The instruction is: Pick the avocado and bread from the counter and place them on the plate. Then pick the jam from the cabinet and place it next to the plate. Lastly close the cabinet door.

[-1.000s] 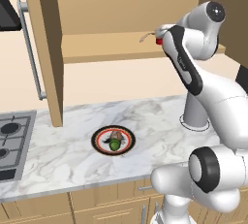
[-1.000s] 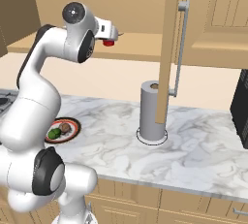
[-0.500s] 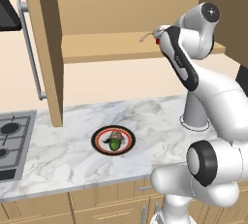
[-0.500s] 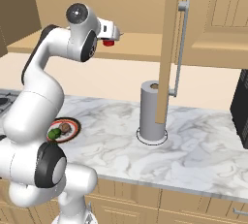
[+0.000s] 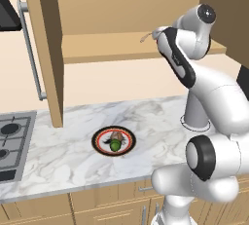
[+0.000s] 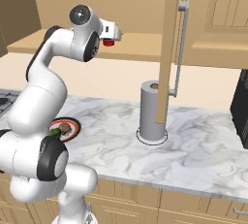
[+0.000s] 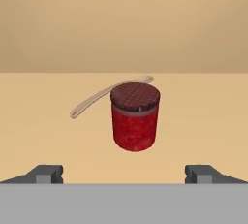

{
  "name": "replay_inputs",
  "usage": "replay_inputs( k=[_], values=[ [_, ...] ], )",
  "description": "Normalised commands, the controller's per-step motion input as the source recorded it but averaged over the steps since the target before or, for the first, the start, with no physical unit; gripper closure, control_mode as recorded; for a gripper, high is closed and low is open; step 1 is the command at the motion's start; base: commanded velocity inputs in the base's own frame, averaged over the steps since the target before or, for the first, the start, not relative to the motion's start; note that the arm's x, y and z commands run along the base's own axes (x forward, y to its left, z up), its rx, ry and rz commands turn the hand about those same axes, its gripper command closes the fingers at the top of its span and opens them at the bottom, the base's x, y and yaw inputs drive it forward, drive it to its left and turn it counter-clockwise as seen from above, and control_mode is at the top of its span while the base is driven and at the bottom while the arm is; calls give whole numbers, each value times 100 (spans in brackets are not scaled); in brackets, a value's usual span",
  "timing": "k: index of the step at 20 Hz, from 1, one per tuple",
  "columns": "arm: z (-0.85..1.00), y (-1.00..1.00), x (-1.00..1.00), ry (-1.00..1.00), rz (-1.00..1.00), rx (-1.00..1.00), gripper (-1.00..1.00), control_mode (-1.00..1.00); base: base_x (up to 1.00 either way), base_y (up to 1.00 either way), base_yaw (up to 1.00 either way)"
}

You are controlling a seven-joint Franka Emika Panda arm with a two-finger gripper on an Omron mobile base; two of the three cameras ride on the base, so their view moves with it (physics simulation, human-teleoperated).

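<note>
Red jam (image 7: 135,117) stands up straight on the cabinet shelf (image 7: 203,116), right in front of our hand (image 7: 125,173) and a bit away. Our hand is spread wide and holds nothing. We think we must reach straight ahead.

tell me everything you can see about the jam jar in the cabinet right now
The jam is a small dark red cylindrical jar with a darker, checked-looking lid. It stands upright on the cabinet's light-wood shelf, nothing gripping it. A thin pale curved utensil lies just behind it; whether they touch is unclear. The open gripper faces it, fingertips short of its sides. In the right base view it shows as a red spot by the hand.
</note>
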Motion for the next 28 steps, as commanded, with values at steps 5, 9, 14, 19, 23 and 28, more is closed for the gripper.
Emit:
replay_inputs(
  k=[5, 9, 14, 19, 23, 28],
  values=[
    [-6, -3, 18, 0, 0, -2, -100, -100, 0, 0, 0],
    [-4, -4, 22, 0, 0, -2, -100, -100, 0, 0, 0],
    [-2, -3, 21, 0, 0, -1, -100, -100, 0, 0, 0],
    [-2, 0, 18, 0, 0, -1, -100, -100, 0, 0, 0],
    [-2, 0, 19, 0, 0, 0, -100, -100, 0, 0, 0],
    [-4, -1, 16, 0, 0, 0, -100, -100, 0, 0, 0]
  ],
)
